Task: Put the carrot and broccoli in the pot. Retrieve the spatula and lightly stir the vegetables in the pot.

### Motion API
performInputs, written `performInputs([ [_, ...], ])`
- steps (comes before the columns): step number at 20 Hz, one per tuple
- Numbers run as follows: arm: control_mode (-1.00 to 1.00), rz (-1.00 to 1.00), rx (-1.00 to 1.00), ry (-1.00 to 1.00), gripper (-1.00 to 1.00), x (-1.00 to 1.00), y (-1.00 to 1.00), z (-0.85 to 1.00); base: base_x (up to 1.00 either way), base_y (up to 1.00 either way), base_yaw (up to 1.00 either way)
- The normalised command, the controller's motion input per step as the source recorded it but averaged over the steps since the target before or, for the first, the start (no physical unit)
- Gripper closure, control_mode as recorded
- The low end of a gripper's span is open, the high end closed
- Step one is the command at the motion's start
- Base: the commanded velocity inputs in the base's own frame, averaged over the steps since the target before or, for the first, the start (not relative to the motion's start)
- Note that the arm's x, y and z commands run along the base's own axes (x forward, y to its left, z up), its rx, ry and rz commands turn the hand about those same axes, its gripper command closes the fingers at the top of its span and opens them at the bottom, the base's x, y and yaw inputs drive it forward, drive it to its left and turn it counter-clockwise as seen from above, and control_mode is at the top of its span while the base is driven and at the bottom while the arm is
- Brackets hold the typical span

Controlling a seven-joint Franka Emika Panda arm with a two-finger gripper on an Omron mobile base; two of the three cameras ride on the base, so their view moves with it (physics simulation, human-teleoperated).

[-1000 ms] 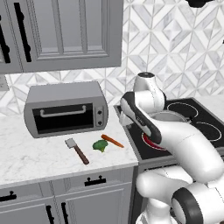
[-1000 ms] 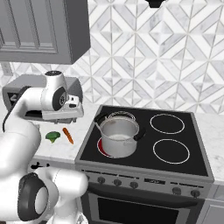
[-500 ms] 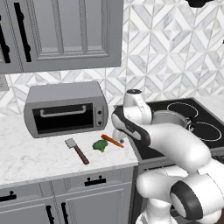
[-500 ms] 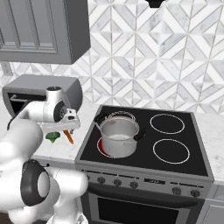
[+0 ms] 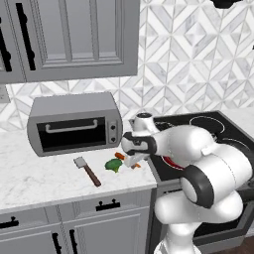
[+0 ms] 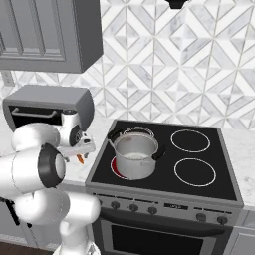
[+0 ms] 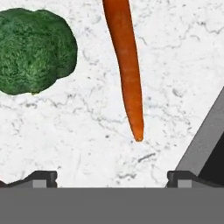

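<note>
Standing on the stove's (image 6: pixel 164 164) front left burner, the pot (image 6: pixel 134 155) is a shiny steel cylinder with a small dark handle at each side; its inside looks bare and grey, with no vegetables in it. The toaster oven (image 5: pixel 74 125) sits shut at the back of the marble desk (image 5: pixel 44 178), and nothing can be made out behind its dark glass

The carrot (image 7: pixel 127 65) lies on the desk just left of the stove edge, slim, plain orange and tapering to a blunt point; in the hand view that point faces the pincer. The broccoli (image 7: pixel 34 50) rests just beside it, not touching, a rounded dark green head with a paler green underside seen from the left base view (image 5: pixel 113 165). The spatula (image 5: pixel 87 171) lies flat on the desk left of the broccoli, grey square blade toward the oven, reddish-brown handle toward the desk's front edge

The pincer (image 7: pixel 112 177) hangs low over the desk above the carrot's tip, its jaws spread fully wide and holding nothing, one tip to either side of the carrot's line
</note>
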Motion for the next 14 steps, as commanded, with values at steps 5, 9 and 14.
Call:
performInputs([
  [5, -1.00, 0.03, 0.00, 0.06, -1.00, 0.28, 0.00, -0.27, 0.00, 0.00, 0.00],
  [9, -1.00, 0.02, 0.00, 0.02, -1.00, 0.21, 0.00, -0.34, 0.00, 0.00, 0.00],
  [14, -1.00, 0.01, 0.00, 0.01, -1.00, 0.23, 0.00, -0.36, 0.00, 0.00, 0.00],
])
